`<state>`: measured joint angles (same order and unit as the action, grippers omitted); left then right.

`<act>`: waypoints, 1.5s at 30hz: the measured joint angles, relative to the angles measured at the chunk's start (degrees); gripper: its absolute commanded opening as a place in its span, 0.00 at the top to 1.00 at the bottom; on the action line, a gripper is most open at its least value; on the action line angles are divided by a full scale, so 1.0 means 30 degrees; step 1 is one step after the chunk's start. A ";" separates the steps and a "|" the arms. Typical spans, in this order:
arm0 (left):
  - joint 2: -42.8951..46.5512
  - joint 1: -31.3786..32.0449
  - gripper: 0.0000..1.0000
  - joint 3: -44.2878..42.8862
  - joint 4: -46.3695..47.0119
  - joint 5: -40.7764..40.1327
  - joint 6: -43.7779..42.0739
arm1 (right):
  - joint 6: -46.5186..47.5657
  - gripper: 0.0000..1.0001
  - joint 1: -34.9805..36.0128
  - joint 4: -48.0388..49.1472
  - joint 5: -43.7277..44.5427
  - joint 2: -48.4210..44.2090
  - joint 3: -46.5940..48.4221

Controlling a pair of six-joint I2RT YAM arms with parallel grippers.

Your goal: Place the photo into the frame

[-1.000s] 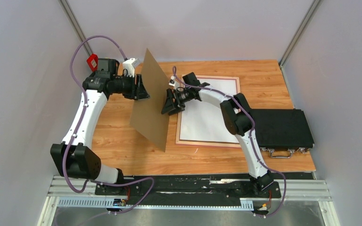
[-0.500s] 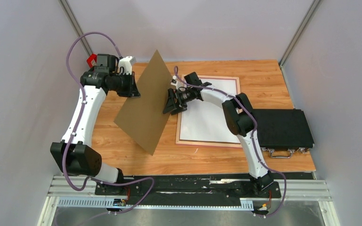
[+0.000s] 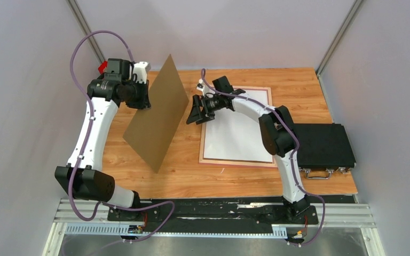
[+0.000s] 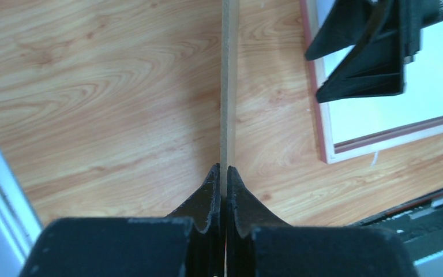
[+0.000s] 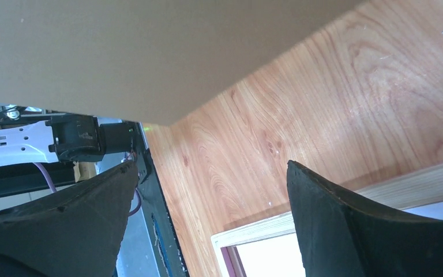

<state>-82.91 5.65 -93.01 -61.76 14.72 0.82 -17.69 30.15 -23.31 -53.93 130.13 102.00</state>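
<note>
Pinching the backing board point(image 3: 157, 120) upright near the table's point(image 3: 299, 90) left edge with my left tool point(image 4: 223, 168), right tool point(image 3: 196, 112) wide open over the frame point(image 3: 235, 162) lying near the middle, I risk the board pivoting in this narrow grip.

No writing, label or number is legible anywhere; the small red tag point(image 3: 102, 66) behind the left tool point(image 3: 146, 100) is unreadable.

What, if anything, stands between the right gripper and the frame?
Nothing visible. The open right gripper hangs just over the left edge of the frame. The brown backing board, pinched by the left gripper, stands tilted to the left of the frame, off it.
</note>
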 measured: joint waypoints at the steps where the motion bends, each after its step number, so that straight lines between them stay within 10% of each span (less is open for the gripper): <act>1: 0.0036 0.0000 1.00 -0.0138 -0.0146 -0.0299 -0.0124 | 0.0015 0.02 -0.0029 0.0000 0.0095 -0.0160 -0.0007; 45: 0.3067 -0.0022 1.00 0.2696 0.2259 -0.1042 0.0954 | -0.3330 0.00 0.0976 0.0882 0.7366 -0.5340 -0.1727</act>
<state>-73.71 5.58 -84.93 -54.98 11.60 3.68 -27.68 33.08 -20.67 -31.83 114.10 96.82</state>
